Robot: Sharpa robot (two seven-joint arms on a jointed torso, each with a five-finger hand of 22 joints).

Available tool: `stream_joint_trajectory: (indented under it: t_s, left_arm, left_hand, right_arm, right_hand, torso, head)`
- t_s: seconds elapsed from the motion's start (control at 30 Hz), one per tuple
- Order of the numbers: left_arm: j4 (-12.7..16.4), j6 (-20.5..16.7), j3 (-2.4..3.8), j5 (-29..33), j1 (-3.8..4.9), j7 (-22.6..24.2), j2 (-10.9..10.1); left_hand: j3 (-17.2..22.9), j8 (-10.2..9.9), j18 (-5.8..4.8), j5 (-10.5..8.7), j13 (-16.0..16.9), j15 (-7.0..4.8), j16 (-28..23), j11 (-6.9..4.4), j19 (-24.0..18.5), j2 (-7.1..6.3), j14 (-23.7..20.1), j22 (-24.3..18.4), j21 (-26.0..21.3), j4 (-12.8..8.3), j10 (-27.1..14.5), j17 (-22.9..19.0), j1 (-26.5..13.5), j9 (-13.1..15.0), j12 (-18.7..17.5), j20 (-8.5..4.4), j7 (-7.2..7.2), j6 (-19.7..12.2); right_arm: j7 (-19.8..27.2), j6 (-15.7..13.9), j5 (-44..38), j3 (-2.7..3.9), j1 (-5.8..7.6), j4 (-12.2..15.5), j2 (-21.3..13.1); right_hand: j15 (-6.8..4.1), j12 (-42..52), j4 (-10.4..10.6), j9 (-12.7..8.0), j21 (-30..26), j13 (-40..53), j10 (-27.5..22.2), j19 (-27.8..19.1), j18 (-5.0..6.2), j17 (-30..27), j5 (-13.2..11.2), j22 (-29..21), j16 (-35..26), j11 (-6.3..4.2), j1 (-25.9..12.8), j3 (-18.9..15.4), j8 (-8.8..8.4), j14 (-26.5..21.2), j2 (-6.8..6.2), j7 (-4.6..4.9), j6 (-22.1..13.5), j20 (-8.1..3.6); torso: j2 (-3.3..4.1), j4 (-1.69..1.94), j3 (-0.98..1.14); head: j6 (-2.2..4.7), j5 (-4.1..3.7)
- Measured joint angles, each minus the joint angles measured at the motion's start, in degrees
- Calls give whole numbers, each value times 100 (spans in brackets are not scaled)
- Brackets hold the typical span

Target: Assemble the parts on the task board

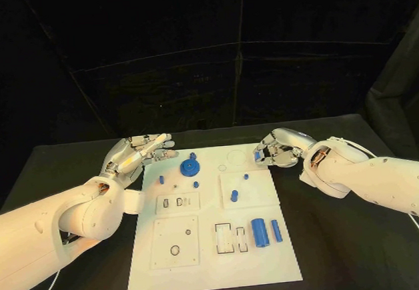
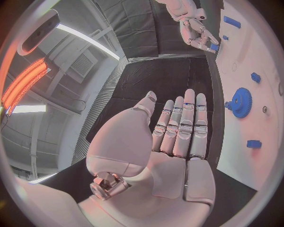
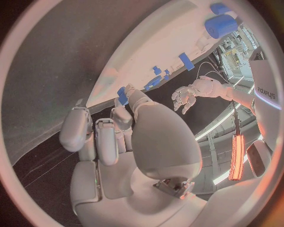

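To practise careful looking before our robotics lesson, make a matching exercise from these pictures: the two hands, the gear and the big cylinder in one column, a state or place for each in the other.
Things:
1. left hand
2. right hand
3. gear
4. big cylinder

States or places:
A. lies on the board's right side, near the robot
B. fingers apart, holds nothing
C. lies on the board's far part
D. pinches a small blue piece

Pairs: 1-B, 2-D, 3-C, 4-A
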Motion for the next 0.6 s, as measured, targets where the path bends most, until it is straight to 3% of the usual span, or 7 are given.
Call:
stream_joint_trajectory:
  t_s: [0.27, 0.43, 0.6]
  left_arm:
    - [-12, 0, 0, 0, 4, -9, -30]
    - [-62, 0, 0, 0, 12, -15, -25]
    - [-118, -1, 1, 0, 45, -16, -30]
  left_hand:
    - [0, -21, 0, 0, 0, 0, 0, 0, 0, 0, 0, 0, 0, 0, 0, 0, 0, 0, 0, 0, 0, 0]
    - [0, -21, 0, 0, 0, 0, 0, 0, 0, 0, 0, 0, 0, 0, 0, -1, 0, 0, 0, 0, 0, 0]
    - [0, -21, 0, 0, 0, 0, -23, 0, 0, 0, 0, 0, 0, 0, 0, -1, 0, 0, 0, 0, 0, 0]
  right_arm:
    - [-541, -172, 42, 4, 45, 783, 52]
    - [-935, -180, -76, 5, 69, 966, 458]
    - [-1276, -121, -323, 3, 76, 941, 926]
  right_hand:
    - [0, 31, -4, 2, 0, 19, 40, 0, 0, 0, 23, 8, 0, 1, -11, 35, 4, 0, 23, 0, 0, 0]
    - [0, 31, -35, 2, 0, 30, 40, 0, 0, 0, 24, 21, 0, 1, -12, 66, 5, 0, 24, -1, -1, 0]
    - [1, 31, -33, 2, 0, 19, 40, 20, 0, 0, 24, 19, 0, 1, -12, 109, 6, 0, 23, -3, -3, -20]
  torso:
    - [-39, 0, -44]
    - [-69, 3, -75]
    - [-96, 31, -111]
  head:
    - [-10, 51]
    - [-57, 157]
    - [-99, 260]
